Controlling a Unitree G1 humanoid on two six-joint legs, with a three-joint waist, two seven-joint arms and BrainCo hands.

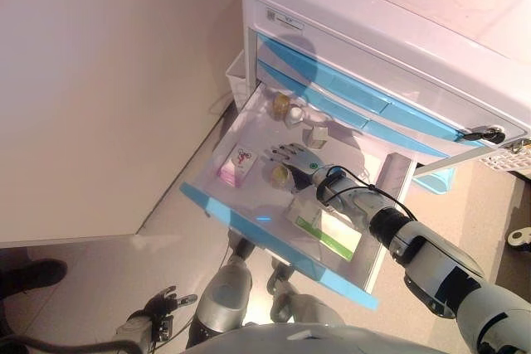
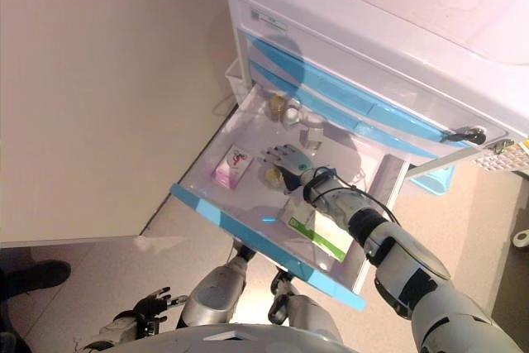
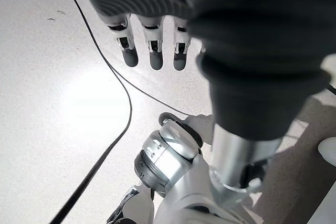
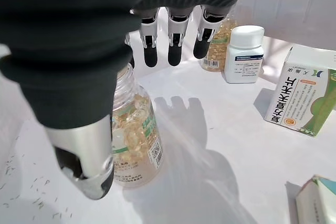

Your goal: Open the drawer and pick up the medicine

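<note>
The drawer [image 1: 249, 223] of the white cabinet [image 1: 398, 31] stands pulled out, its blue front at about 7 o'clock from the cabinet body, and the right robot hand [image 1: 292, 157] reaches into it from 4 o'clock. In the right wrist view the right robot hand's fingers [image 4: 175, 45] hang straight and relaxed over the drawer's white floor, gripping nothing, while its thumb stands just beside a clear bottle of yellow capsules [image 4: 134, 140]; whether thumb and bottle touch cannot be told. Past the fingertips, toward the back of the drawer at 12 o'clock, stand a second capsule bottle [image 4: 219, 43] and, just beside it, a small white bottle [image 4: 244, 53]. A white and green medicine box [image 4: 302, 92] stands near the white bottle, apart from it. In the head views a pink and white box [image 1: 236, 167] lies at 9 o'clock of the hand, well apart from it, and a flat green-striped box [image 1: 328, 230] lies under the forearm near the drawer front. The left robot hand [image 1: 158, 308] hangs low at 7 o'clock above the floor [image 3: 63, 103], its fingers [image 3: 152, 51] straight and spread, empty.
</note>
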